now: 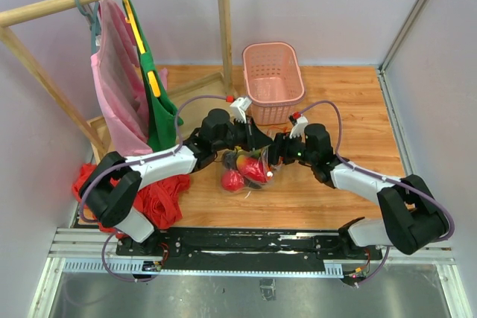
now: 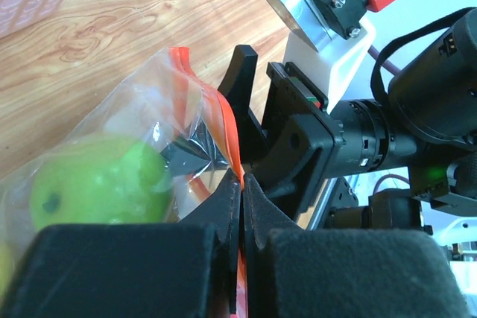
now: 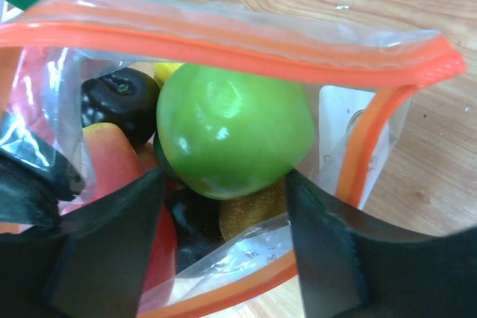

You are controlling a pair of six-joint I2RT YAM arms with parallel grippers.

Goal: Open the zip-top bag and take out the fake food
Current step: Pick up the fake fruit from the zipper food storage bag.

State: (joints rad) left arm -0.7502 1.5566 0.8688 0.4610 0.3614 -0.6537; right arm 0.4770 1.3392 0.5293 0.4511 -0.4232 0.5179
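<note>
Gaping toward the wide right gripper (image 3: 223, 180), the zip-top bag (image 3: 223, 46) is pinched by the left gripper (image 2: 240, 191).

1. Left arm (image 1: 160, 160): extends from lower left to frame centre.
2. Left gripper (image 2: 240, 184): jaws pressed together, pinching zip-top bag (image 2: 141, 102).
3. Right arm (image 1: 365, 180): extends from lower right to centre.
4. Right gripper (image 3: 223, 180): fingers spread apart.

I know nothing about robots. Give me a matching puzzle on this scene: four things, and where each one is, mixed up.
1 left gripper
2 right gripper
3 pink basket
4 red cloth

A heaped at the near left corner
B straddling the green fruit
C standing at the back
D pinching the zip-top bag by its orange strip

Pairs: 1-D, 2-B, 3-C, 4-A
</note>
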